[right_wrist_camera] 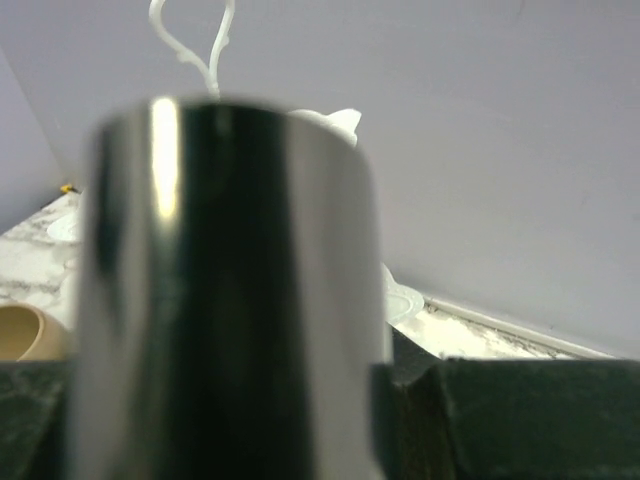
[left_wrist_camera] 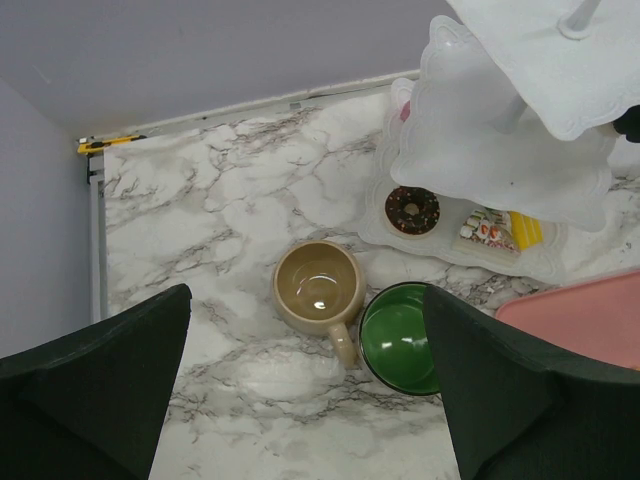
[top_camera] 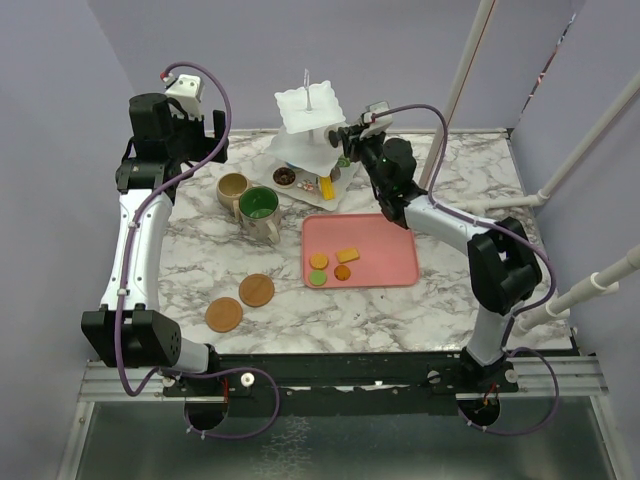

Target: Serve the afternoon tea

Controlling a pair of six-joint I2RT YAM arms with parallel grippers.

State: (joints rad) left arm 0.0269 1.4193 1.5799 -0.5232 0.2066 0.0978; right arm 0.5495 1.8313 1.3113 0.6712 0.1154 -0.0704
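Observation:
The white three-tier stand (top_camera: 308,108) is at the back of the table, with a chocolate donut (top_camera: 284,176) and a cake slice (top_camera: 326,186) on its bottom tier. My right gripper (top_camera: 349,141) is at the stand's right side, shut on black tongs (right_wrist_camera: 230,300) that fill the right wrist view. What the tongs' tips hold is hidden. The beige mug (top_camera: 232,188) and green-inside mug (top_camera: 258,206) stand side by side left of the stand. My left gripper (top_camera: 205,135) hangs open high above them (left_wrist_camera: 305,330). Several pastries (top_camera: 330,266) lie on the pink tray (top_camera: 395,268).
Two round wooden coasters (top_camera: 257,290) (top_camera: 224,314) lie near the front left. The pink tray sits in front of the stand. Walls close off the back and left of the marble table (top_camera: 450,170).

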